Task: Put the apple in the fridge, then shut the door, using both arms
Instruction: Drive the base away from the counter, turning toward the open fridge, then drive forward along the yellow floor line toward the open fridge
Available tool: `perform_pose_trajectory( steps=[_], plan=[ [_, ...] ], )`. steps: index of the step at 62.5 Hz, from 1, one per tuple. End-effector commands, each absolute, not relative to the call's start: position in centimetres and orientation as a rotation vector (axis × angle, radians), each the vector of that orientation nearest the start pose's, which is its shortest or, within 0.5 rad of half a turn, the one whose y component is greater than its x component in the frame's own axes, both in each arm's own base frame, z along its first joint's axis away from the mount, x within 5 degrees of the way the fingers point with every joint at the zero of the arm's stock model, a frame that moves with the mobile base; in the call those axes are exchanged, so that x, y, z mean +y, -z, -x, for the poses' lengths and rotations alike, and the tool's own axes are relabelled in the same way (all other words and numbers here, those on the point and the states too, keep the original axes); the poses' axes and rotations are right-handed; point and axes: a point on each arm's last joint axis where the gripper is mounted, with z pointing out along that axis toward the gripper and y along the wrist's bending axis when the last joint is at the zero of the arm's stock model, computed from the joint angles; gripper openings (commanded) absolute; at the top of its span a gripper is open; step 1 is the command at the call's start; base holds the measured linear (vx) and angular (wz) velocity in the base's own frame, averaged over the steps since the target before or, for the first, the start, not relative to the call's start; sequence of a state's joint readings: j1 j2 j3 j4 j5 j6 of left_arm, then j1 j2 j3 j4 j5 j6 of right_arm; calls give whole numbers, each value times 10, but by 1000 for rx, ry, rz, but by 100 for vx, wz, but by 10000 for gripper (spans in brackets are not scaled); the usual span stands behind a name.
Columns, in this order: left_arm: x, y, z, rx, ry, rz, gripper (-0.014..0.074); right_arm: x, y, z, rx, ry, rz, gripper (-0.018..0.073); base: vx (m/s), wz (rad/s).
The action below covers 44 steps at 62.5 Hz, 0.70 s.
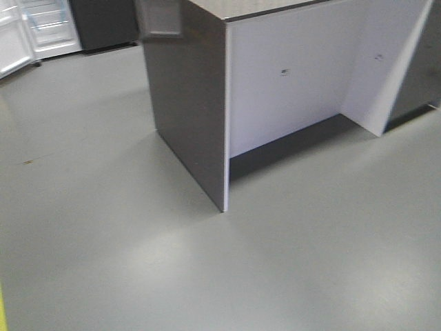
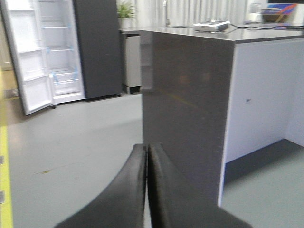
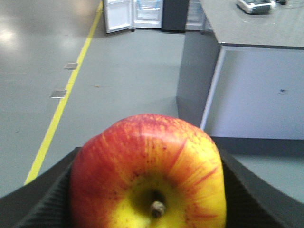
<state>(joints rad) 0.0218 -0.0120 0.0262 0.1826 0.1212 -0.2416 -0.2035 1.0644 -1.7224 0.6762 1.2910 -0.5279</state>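
My right gripper is shut on the red apple, its yellow stem end facing the camera, a black finger on each side. My left gripper is shut and empty, its fingers pressed together. The fridge stands open across the room, white inside with glass shelves and blue strips; it also shows in the front view and the right wrist view. Its door hangs open to the left, white liner with bins; it also shows in the front view and the right wrist view.
A dark grey counter island with white inner panels stands close ahead. A small appliance sits on its top. A yellow floor line runs towards the fridge. Grey floor lies to the left.
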Motion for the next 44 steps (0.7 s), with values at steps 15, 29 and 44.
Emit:
perform_pose_trajectory(
  steps=[15,29,44],
  plan=[
    [2,-192,-57,1561,30,81,-6,31,-552,-131,1829,-341,502,-6,1,45],
    [2,-192,-57,1561,30,81,-6,31,-552,-131,1829,-341,502,-6,4,40],
    [2,-192,-57,1561,30,81,-6,31,-552,-131,1829,-341,502,-6,7,33]
  ],
)
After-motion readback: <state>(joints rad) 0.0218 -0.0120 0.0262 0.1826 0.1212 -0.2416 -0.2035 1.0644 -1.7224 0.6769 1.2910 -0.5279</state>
